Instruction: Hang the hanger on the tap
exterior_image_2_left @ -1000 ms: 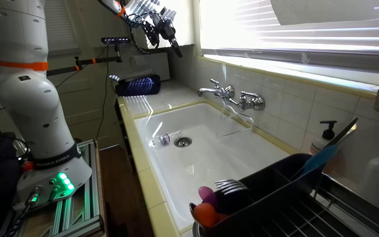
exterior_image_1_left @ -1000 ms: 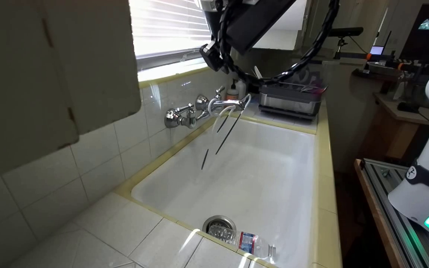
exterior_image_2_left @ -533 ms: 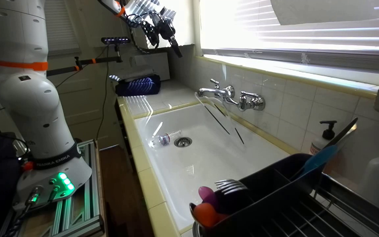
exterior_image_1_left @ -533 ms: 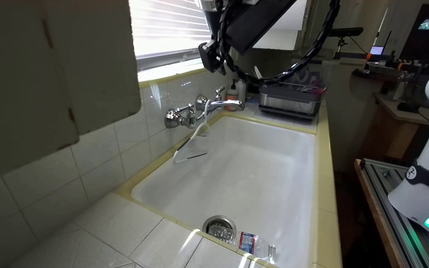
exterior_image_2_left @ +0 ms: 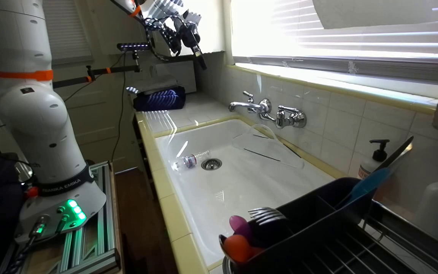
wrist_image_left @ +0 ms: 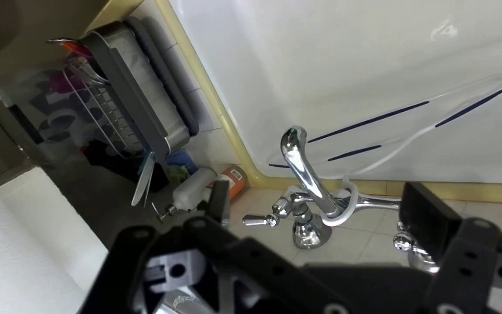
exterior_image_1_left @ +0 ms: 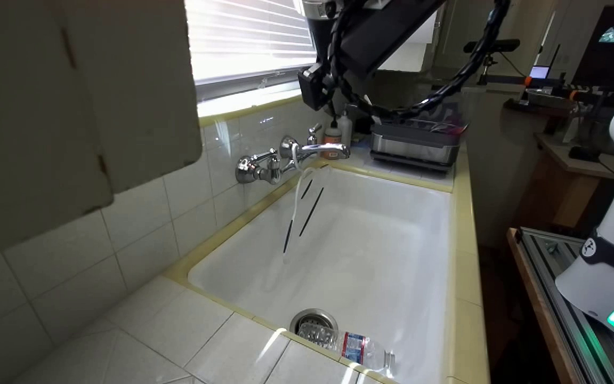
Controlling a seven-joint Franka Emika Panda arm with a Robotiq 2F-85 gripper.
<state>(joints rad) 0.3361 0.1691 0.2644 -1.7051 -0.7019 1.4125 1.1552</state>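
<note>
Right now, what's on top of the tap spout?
The hanger: its hook curls over the spout near the wall. The strip of spout right beneath the hook is covered.

Arm (exterior_image_2_left: 32, 114): white, rounded housings with small round caps (exterior_image_2_left: 53, 145); left in an exterior view.
Bands (exterior_image_2_left: 17, 75): orange, wrapped around the white shell.
Collar (exterior_image_2_left: 67, 185): black, marked FRANKA EMIKA in pale lettering.
Base (exterior_image_2_left: 51, 204): white, flared, green lights (exterior_image_2_left: 76, 209) in a row on the near face.
Cable (exterior_image_1_left: 494, 26): black, spiral-wrapped, glossy.
Gripper (wrist_image_left: 322, 210): black links, round fasteners (wrist_image_left: 336, 309), grey metal brackets (wrist_image_left: 195, 264) with dark holes.
Pads (wrist_image_left: 427, 220): dark, flat-faced.
</note>
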